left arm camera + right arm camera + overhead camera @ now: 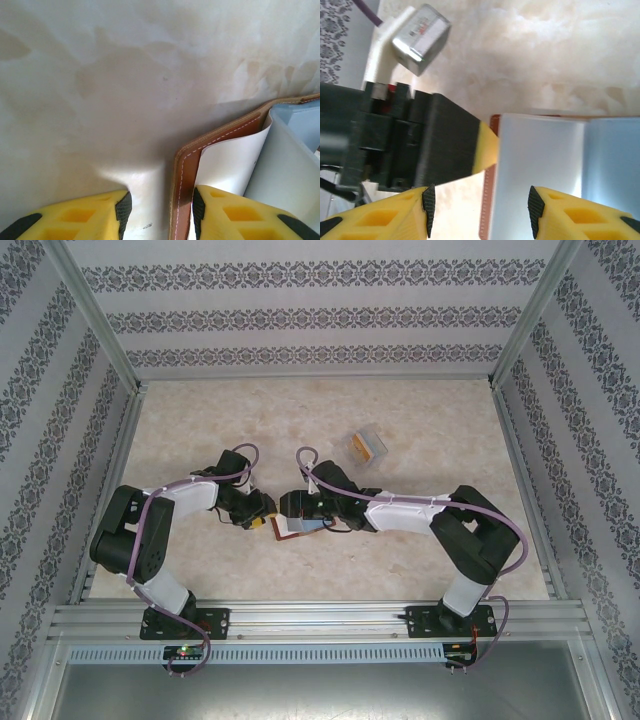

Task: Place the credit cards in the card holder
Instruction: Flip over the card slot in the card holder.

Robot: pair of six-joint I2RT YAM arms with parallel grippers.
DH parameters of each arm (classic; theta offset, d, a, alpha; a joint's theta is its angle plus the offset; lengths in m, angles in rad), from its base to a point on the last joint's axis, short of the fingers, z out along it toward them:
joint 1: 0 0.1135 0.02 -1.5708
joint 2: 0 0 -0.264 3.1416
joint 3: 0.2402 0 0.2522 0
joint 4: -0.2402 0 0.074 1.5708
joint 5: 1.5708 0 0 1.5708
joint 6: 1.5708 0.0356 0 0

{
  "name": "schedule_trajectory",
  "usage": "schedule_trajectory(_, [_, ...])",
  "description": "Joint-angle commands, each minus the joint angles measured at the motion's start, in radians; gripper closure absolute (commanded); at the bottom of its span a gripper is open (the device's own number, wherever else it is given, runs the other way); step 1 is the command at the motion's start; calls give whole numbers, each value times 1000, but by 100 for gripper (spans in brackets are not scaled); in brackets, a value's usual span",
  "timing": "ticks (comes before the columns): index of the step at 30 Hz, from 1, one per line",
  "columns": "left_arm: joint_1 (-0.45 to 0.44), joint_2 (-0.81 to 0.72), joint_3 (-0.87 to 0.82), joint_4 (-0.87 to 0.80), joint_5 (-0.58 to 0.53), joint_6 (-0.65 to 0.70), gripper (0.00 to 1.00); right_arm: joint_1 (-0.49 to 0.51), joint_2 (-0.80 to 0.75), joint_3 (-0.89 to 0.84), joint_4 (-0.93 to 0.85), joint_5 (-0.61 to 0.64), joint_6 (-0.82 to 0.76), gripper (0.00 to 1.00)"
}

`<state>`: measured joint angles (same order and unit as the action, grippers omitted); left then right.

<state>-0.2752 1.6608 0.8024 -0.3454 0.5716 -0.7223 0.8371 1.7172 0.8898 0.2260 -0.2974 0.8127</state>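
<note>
Where the two arms meet at the near middle of the desk (420, 420), found the card holder (303, 530) lying open, blue-grey inside up, brown edge leftward. Noted left hand (264, 524) just beside that edge and right hand (290, 518) over it. Could not resolve either opening from up here. Logged a clear box (365, 445) well apart, behind and to the right, with something orange inside. Presumed to be the credit cards, not confirmed. No writing legible.

Left wrist: left hand (160, 212) part-open, astride the card holder's (182, 170) stitched leather edge. Right finger over the pale lining (225, 160), bare desk between left pad and leather. Nothing clamped, as far as can be told. Noted lining bowing upward. Judged thin, light, floppy, likely to fold or slide if pushed. Best taken by pinching the stitched edge, the stiffest part. No brand stamp seen.

Right wrist: right hand (481, 212) open wide, holding nothing, jaws either side of the card holder's (540, 165) brown edge. Noted yellow fingertip (487, 145) of the left hand touching that same edge. Judged slick inside. Expecting stiff, thin cards, awkward to lift off a flat desk, easier by a short edge. Silver camera housing on the left arm at upper left, red marks on it, too blurred to read.
</note>
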Motion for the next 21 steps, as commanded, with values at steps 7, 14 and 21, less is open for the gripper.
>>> schedule_trajectory(7, [40, 3, -76, 146, 4, -40, 51, 54, 73, -10, 44, -16, -61, 50])
schedule_trajectory(14, [63, -109, -50, 117, 53, -56, 41, 72, 151, 23, 30, -19, -115, 53])
schedule_trajectory(21, [59, -89, -29, 39, 74, -31, 40, 76, 162, 23, 45, -27, -118, 53])
